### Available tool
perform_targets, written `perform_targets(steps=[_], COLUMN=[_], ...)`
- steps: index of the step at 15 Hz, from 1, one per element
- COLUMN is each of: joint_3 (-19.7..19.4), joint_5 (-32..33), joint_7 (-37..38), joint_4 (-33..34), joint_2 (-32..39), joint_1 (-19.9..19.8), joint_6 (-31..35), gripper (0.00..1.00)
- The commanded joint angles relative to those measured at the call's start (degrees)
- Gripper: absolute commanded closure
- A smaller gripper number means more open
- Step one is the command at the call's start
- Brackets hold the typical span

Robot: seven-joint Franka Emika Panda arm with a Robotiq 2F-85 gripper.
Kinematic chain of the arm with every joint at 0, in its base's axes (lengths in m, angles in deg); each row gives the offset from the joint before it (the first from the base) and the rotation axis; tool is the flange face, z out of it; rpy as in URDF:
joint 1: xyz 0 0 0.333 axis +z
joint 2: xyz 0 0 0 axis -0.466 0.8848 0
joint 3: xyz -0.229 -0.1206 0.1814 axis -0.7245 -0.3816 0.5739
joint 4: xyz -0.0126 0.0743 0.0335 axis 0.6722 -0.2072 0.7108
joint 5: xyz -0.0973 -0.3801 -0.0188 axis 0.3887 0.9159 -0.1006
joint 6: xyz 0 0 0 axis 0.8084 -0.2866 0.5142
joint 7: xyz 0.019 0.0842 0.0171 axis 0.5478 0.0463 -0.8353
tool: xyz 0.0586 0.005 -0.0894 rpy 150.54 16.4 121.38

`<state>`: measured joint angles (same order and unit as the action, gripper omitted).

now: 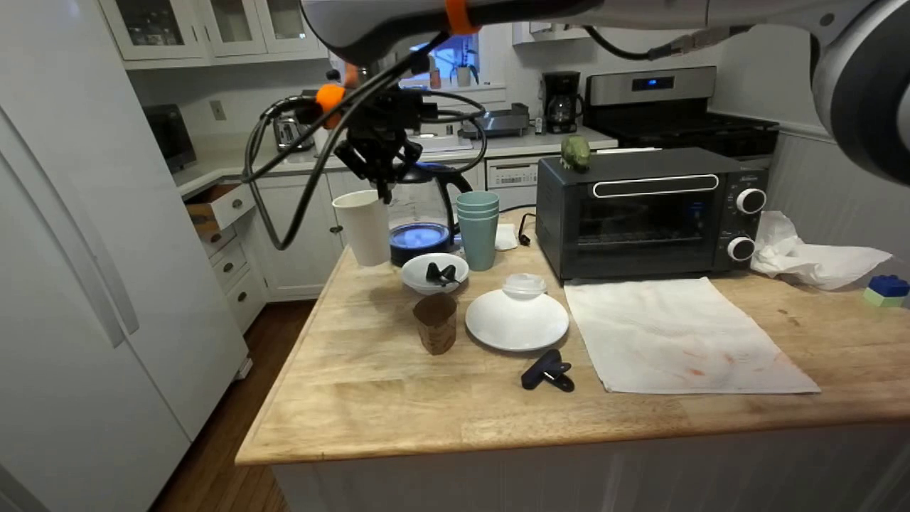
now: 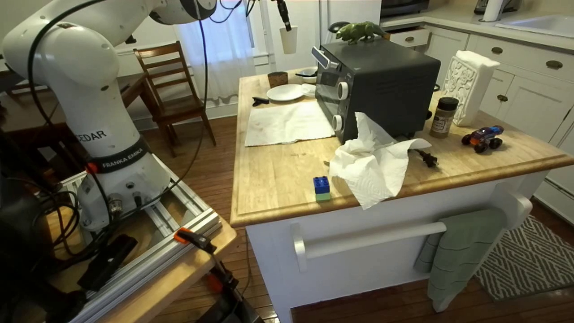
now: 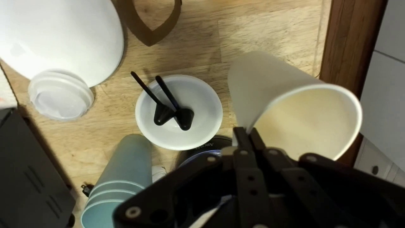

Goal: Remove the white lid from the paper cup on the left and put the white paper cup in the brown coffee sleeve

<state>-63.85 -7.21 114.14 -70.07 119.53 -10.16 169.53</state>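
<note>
The white paper cup (image 1: 364, 231) hangs in the air, slightly tilted, over the far left of the wooden top. My gripper (image 3: 249, 130) is shut on its rim, one finger inside the cup and one outside; in the wrist view the cup's open mouth shows no lid. Nearer the front stands the brown coffee sleeve (image 1: 436, 327), apart from the cup and to its right in that exterior view. The white lid (image 3: 60, 95) lies at the plate's edge, overlapping the rim in the wrist view. Both exterior views show cup (image 2: 289, 41) and sleeve (image 2: 278, 79) well separated.
Close by the sleeve are a white plate (image 1: 517, 321) and a white bowl (image 3: 177, 139) holding two black scoops. Behind stand stacked green tumblers (image 1: 478, 242) and a blue-lit kettle (image 1: 419, 235). A toaster oven (image 1: 640, 213) and black clip (image 1: 547, 370) are to the right.
</note>
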Motion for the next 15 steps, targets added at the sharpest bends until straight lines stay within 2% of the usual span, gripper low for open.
perform_targets(steps=[1, 7, 8, 9, 10, 15], joint_3=[1.36, 2.58, 2.53, 1.04, 0.99, 0.89], joint_5=[-1.38, -3.44, -3.79, -2.37, -2.45, -2.41], joint_7=[-8.91, -18.89, -19.04, -16.95, -17.16, -17.15], joint_4=[-0.64, -1.30, -1.02, -0.52, -0.53, -0.65], joint_2=[-2.28, -3.96, -3.86, -2.71, -2.74, -2.64], joint_1=[-0.41, -2.24, -2.68, -1.40, -1.64, -1.41], joint_6=[-2.12, -6.96, -7.02, -5.33, -5.40, -5.38], gripper=[0.99, 0.99, 0.99, 0.99, 0.97, 0.99])
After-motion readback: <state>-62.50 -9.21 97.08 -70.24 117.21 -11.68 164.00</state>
